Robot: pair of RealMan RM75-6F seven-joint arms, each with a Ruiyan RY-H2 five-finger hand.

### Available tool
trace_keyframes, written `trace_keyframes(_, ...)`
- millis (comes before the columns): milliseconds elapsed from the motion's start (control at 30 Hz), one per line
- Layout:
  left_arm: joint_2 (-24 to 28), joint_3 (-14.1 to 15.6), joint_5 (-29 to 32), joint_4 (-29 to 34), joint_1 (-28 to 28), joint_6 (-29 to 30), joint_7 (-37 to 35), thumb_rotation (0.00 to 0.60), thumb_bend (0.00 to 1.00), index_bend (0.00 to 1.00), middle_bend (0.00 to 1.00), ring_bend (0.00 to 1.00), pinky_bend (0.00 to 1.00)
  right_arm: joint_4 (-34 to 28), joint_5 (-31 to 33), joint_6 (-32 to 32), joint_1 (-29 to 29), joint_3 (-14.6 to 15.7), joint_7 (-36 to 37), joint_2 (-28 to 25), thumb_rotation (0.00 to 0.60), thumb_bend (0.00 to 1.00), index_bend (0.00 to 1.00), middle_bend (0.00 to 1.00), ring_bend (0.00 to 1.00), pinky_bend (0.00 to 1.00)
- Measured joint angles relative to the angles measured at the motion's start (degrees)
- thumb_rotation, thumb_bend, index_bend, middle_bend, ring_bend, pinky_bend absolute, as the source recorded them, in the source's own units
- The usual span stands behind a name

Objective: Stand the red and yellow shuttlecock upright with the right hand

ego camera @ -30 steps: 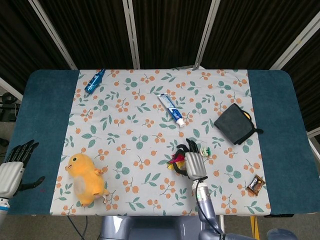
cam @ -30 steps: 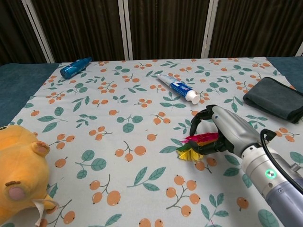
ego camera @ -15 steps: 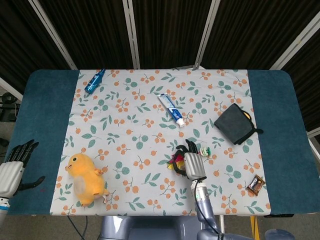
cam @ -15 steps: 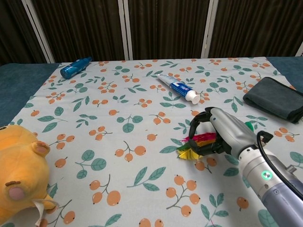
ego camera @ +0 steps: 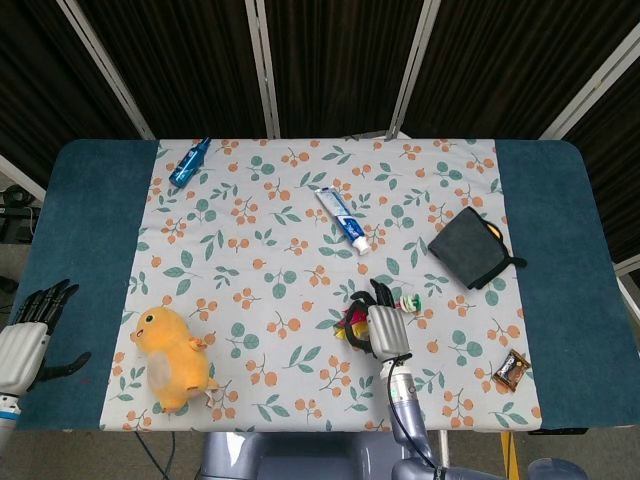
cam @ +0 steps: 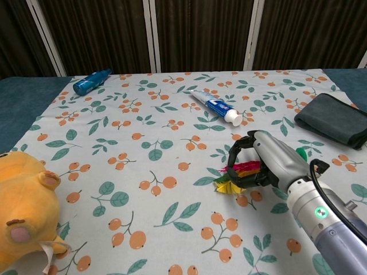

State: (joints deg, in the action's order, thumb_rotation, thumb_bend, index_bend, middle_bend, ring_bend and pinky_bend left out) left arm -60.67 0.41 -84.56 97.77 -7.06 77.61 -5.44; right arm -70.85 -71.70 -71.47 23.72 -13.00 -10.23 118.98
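The right robot hand (cam: 269, 163) curled around the shuttlecock (cam: 236, 176), which lay on its side on the worktop (ego camera: 90, 200). The left robot hand (ego camera: 28, 330) hung spread and empty. Nearby: one toothpaste tube (cam: 215, 107), one plush duck (ego camera: 173, 358), one pouch (ego camera: 468, 247).

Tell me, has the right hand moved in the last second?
Yes, slightly. In the chest view the right hand has drawn left and nearer the camera, judged against the toothpaste tube, still closed over the shuttlecock.
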Motion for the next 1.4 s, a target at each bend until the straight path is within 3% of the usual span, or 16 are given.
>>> trace_keyframes(367,0.02,-0.03,0.19,0.01,-0.04,-0.1,0.02,0.6,0.24,0.0,0.0,0.0,0.0,-3.1,-1.66,-1.11,0.63,-0.82,-0.07,-1.05,0.6,0.41,0.61,0.29,0.0,0.0)
trace_keyframes(733,0.0,-0.01,0.28,0.07,0.03,-0.03,0.21,0.598,0.24,0.0,0.0,0.0,0.0,-11.23,-2.59,-3.13,1.5,-4.57,-2.88,-5.86,0.6,0.41,0.61,0.29,0.0,0.0)
trace_keyframes(1100,-0.03,0.07,0.44,0.29,0.09,-0.08,0.85,0.6,0.24,0.0,0.0,0.0,0.0,-20.85,1.03,-4.66,1.17,-9.96,-6.59,-13.38,0.6,0.41,0.61,0.3,0.0,0.0)
trace_keyframes(1400,-0.09,0.09,0.71,0.48,0.15,-0.12,1.47,0.599,0.24,0.0,0.0,0.0,0.0,-25.05,3.98,-6.77,-0.04,-10.8,-7.06,-16.75,0.6,0.41,0.62,0.3,0.0,0.0)
